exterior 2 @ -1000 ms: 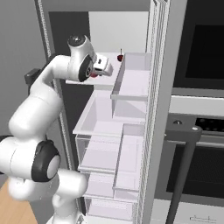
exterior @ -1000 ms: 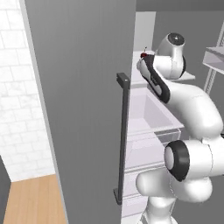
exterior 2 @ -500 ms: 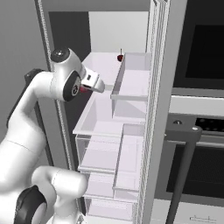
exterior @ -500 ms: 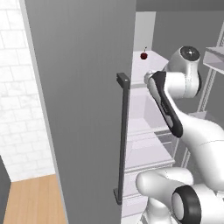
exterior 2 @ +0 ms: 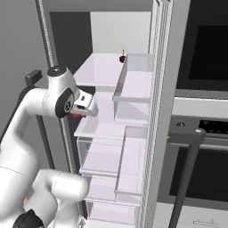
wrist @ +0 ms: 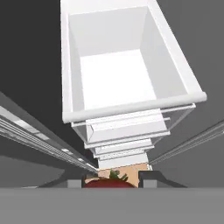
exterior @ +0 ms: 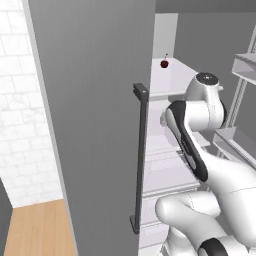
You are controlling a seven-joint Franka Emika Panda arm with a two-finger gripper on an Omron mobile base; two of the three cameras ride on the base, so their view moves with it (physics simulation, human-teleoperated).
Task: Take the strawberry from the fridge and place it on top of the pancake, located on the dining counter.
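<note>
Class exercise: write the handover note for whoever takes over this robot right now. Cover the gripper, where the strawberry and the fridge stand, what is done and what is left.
Gripper: shut on the strawberry, in front of the fridge's middle shelves.
Fridge: door open, white shelves and drawers exposed. A small dark red fruit with a stem lies on the upper shelf; it is not in the grip.
Done: strawberry picked up.
Left: pull the arm clear of the fridge, carry the strawberry to the dining counter and set it on top of the pancake.
</note>
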